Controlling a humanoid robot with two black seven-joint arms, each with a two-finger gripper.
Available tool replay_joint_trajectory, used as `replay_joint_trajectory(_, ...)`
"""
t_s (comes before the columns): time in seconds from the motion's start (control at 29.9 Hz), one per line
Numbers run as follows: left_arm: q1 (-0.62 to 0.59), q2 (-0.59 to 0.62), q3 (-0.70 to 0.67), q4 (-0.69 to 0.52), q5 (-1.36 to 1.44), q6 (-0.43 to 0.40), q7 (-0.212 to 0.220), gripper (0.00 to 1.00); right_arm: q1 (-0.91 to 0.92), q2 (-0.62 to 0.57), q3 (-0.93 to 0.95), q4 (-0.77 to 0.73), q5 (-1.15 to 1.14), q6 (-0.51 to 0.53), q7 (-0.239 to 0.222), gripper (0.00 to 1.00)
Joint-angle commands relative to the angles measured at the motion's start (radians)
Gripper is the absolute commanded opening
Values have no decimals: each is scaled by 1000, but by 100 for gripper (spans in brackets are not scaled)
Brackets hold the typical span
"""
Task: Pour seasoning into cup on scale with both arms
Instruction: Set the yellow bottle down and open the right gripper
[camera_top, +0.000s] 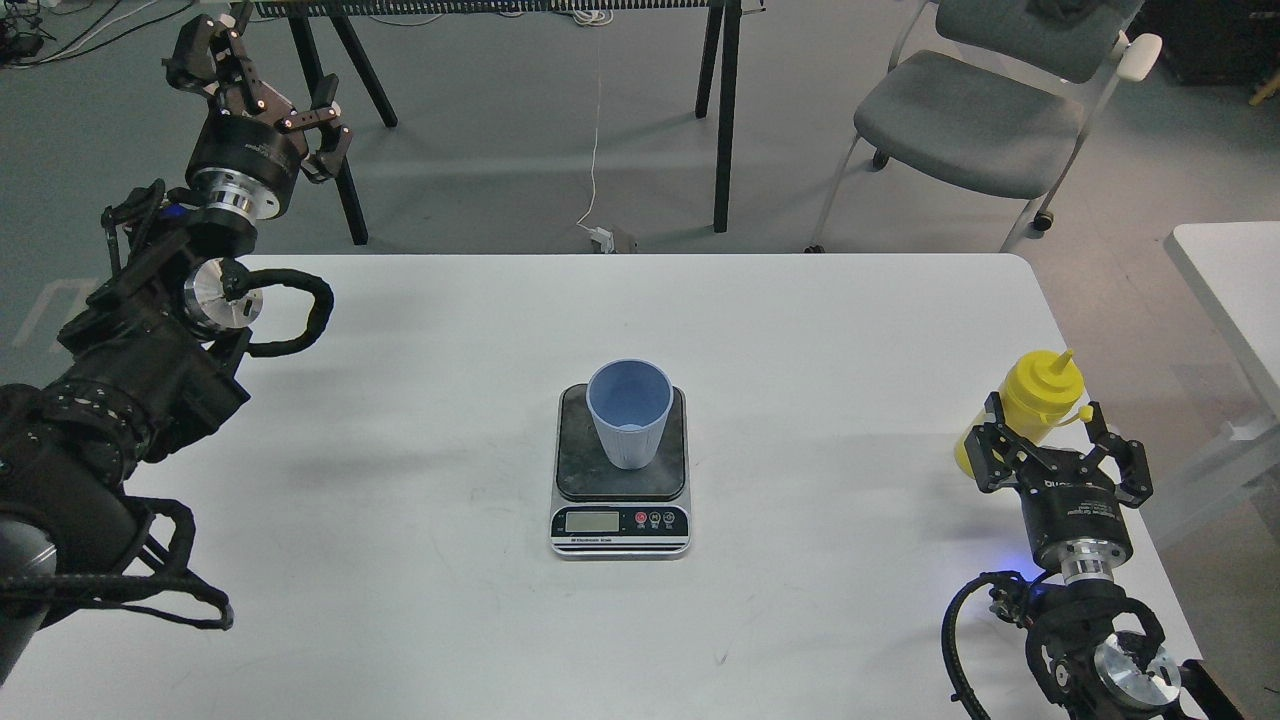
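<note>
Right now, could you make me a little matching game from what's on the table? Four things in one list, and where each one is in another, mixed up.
Things:
1. cup
2. scale
3. yellow bottle
4. left claw

Places:
A. near the table's right edge, between the right claw's open fingers
B. in the middle of the white table
C. raised beyond the table's far left corner, holding nothing
D. upright on the dark platform

Pairs: 1-D, 2-B, 3-A, 4-C
</note>
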Motion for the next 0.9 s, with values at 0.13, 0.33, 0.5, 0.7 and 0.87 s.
replay_joint_trajectory(0.13, 1, -2, 0, -1, -1, 0, 0, 95, -129, -57, -20, 109, 0, 0, -3, 100)
replay_joint_trajectory(0.33, 1, 3, -2, 1, -1, 0, 0, 95, -204, -169, -37, 126, -17, 0, -1, 100)
replay_joint_trajectory(0.5, 0, 5, -2, -1, -1, 0, 0, 95, -227, -356, -39, 104, -31, 0, -8, 100)
replay_joint_trajectory(0.7, -3, -5, -5, -1, -5, 0, 0, 95, -210, -560, -57, 26, -116, 0, -8, 100)
replay_joint_trajectory(0.87, -6, -6, -5, -2, -8, 0, 0, 97, -123, -684, -63, -83, -153, 0, -14, 100)
